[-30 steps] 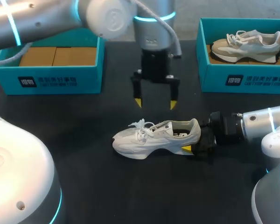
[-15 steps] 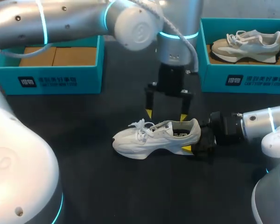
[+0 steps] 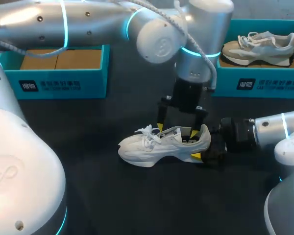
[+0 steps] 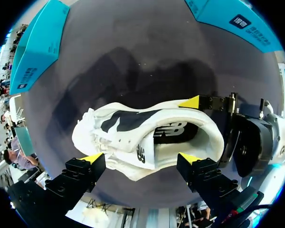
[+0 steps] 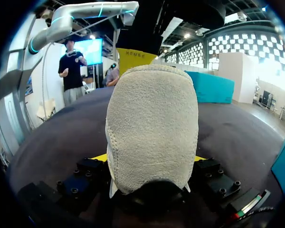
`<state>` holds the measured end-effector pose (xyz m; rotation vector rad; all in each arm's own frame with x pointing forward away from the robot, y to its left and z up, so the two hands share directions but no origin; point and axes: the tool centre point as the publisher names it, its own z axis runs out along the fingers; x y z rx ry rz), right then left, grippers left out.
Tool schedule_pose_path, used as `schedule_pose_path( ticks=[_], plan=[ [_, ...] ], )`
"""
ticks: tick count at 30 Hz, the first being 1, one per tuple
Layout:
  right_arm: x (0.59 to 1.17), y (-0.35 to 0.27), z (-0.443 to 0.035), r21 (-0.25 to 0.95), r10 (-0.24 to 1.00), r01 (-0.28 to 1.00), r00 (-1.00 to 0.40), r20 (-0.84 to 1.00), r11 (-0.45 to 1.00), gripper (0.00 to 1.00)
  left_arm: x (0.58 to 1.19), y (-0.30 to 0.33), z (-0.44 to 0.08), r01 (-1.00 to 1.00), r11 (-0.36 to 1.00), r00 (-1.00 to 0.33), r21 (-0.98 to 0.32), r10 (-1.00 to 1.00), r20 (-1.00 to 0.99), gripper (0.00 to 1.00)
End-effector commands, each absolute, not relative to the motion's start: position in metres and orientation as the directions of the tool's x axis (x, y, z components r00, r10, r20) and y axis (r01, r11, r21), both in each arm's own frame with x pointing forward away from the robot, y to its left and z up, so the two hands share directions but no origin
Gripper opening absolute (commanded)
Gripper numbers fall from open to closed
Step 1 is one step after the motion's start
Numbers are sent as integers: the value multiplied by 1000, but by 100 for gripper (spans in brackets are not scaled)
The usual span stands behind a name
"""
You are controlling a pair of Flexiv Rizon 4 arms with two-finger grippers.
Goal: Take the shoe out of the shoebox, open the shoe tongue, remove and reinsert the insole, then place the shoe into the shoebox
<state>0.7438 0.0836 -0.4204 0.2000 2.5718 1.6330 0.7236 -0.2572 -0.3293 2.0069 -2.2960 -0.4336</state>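
Over the middle of the black tabletop (image 3: 88, 186): left jaws spread wide, holding nothing. Their yellow fingertips (image 4: 91, 157) hang just above a white and pale grey lace-up sneaker (image 3: 161, 144), one near the laces, the other near the heel collar. Cannot tell whether either tip touches the upper.

Left wrist view: sneaker lies ahead of the spread fingers, mouth open toward the camera. Dark insole (image 4: 173, 133) with white print sits inside.

Right jaws closed on the sneaker's heel. Right wrist view: suede heel counter (image 5: 152, 128) fills the space between the two fingers, a strip of yellow fingertip (image 5: 100, 157) showing on each side of it. Head view: one yellow tip lies low against the sole at the heel.

Sneaker stands upright on its sole on the tabletop, outside both boxes, toe toward my left, heel toward my right.

Left arm (image 3: 88, 19) comes in from the left and crosses past the middle, wrist pointing straight down. Right arm (image 3: 269, 129) lies low and level with the tabletop.

Far left: teal shoebox (image 3: 59, 83), brown cardboard inside. Far right: second teal shoebox (image 3: 255, 83), holding a beige sneaker (image 3: 257, 46) with white laces.
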Motion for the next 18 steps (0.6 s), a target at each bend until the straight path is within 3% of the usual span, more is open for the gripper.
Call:
schedule_pose_path(
  ticks=[1,18],
  plan=[
    [743,84,-419,903,159,63,-987,-5,424,0,725,-261,-333,-960,106,-151,259,-976,-159,100],
    [743,84,-419,903,159,63,-987,-5,424,0,723,-245,-344,-969,69,-125,238,-966,-225,100]
  ],
)
